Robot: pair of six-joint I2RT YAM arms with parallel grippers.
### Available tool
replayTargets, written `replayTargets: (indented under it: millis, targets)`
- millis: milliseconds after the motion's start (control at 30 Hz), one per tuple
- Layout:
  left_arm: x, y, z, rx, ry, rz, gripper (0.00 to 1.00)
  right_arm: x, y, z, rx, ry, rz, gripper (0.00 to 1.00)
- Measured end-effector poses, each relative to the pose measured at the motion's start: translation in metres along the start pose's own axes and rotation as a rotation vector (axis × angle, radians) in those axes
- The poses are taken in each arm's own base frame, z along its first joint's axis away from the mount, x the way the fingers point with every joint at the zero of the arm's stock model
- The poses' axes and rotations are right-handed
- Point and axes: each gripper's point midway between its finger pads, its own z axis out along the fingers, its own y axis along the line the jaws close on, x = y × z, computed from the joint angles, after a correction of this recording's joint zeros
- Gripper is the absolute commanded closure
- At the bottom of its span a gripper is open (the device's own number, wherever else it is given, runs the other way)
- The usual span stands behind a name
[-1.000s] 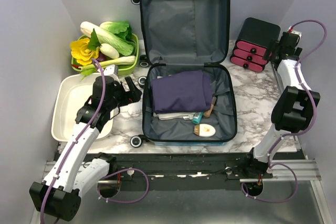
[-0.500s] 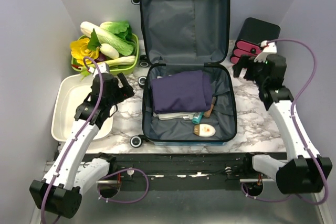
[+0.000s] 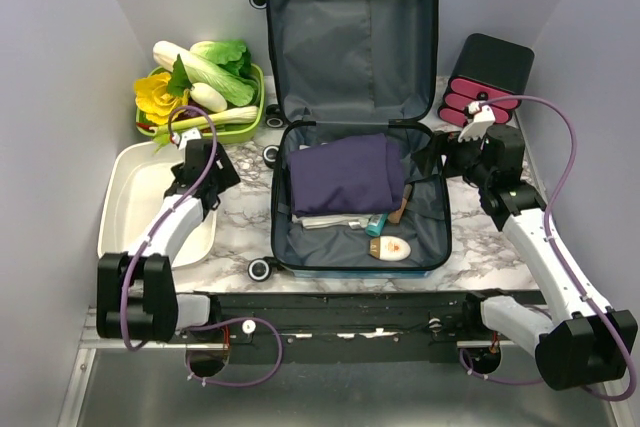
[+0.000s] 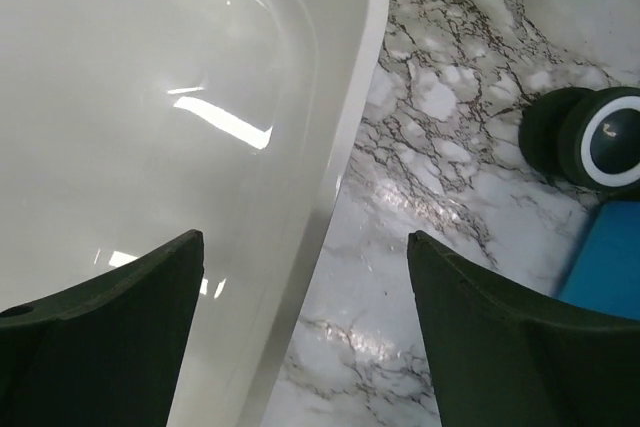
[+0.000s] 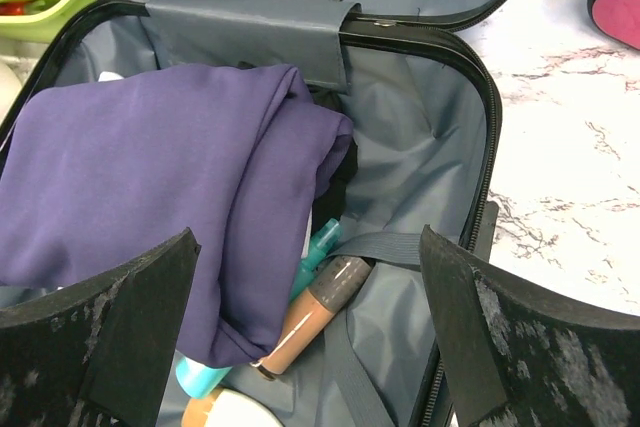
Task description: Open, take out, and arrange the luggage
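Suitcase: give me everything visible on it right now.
The luggage lies open in the middle of the marble table, with its lid swung back toward the far wall. The blue hard shell shows only at the edges. It has a black rim and zipper, black wheels with pale rings on its left side, and a dark grey fabric lining with a strap. The near half holds a folded purple cloth, a pale bottle and other small items partly hidden under the cloth.
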Motion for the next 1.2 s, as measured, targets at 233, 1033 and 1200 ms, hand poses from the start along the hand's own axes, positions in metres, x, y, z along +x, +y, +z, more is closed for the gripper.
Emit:
replayTargets:
  millis: [233,1033,1200]
  targets:
    - [0.019,-0.008,0.037,0.031,0.072,0.064,1.00,0.001,-0.003,0.000,0.022,0.001,0.006,0.00]
    - [0.066,-0.114,0.005,0.278,0.116,0.164,0.63,0.010,-0.017,0.002,0.092,0.034,0.017,0.00]
    - [0.066,-0.113,0.002,0.253,0.137,0.116,0.50,0.010,-0.016,0.002,0.088,0.036,0.013,0.00]
